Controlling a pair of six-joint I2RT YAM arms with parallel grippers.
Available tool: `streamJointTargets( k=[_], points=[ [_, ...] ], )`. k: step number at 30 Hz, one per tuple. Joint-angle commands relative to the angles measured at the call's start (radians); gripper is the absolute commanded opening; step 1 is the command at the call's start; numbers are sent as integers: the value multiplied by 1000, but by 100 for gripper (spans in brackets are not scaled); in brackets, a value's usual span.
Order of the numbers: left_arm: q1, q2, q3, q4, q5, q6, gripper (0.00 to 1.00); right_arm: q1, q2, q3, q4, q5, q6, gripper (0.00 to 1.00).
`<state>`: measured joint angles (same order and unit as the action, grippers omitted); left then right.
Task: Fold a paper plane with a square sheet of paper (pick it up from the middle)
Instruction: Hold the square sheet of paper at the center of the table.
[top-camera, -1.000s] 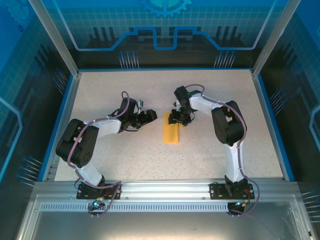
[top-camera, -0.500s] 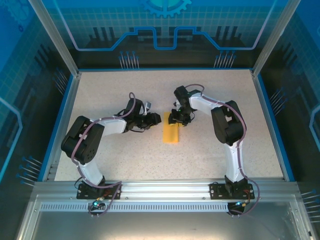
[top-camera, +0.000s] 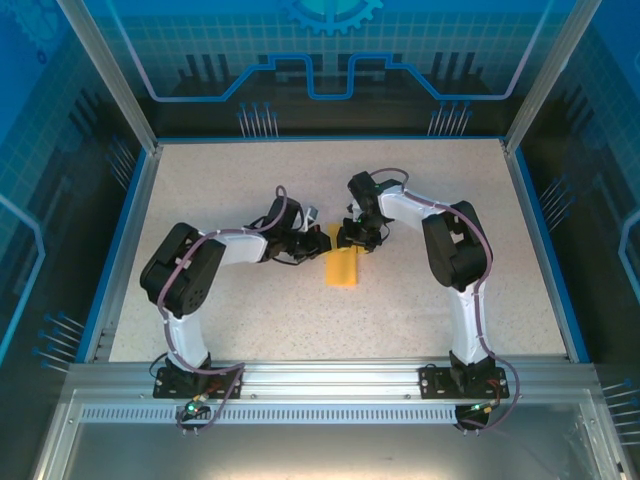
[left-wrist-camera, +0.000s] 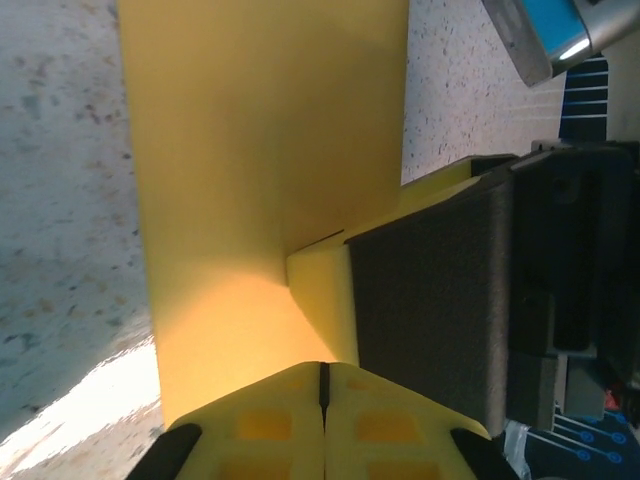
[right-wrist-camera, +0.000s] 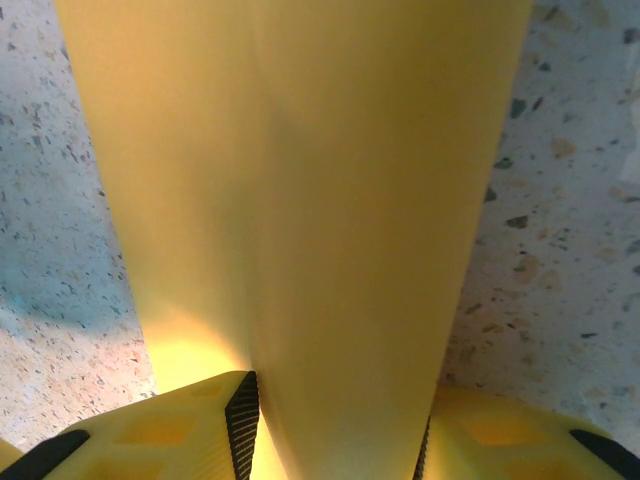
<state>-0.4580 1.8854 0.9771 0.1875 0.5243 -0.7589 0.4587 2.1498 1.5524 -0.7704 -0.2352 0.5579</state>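
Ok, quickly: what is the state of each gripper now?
Left gripper: closed, at the paper.
Right gripper: paper between its fingers, grip cannot be told.

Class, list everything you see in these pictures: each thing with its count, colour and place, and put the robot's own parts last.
paper: one, orange-yellow, folded into a strip, mid-table.
table: one, speckled beige with a blue rim, under everything.
frame posts: two, silver, at the far corners.
walls: blue patterned panels, around the table.
arms: two, white and black, bases at the near edge.
left hand: one, yellow fingers, shut, at the paper's far-left corner.
right hand: one, yellow fingers with black pads, jaws apart, on the paper's far end.
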Motion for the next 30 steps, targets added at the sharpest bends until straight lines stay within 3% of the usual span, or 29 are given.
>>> streamJointTargets(
  k=[1,30],
  points=[
    [-10,27,36,-73,-2,30,3,11,117,-51,-7,125,5,44],
    [-28,101,103,-277,-104,71,0,11,122,-56,6,99,10,44]
  ],
)
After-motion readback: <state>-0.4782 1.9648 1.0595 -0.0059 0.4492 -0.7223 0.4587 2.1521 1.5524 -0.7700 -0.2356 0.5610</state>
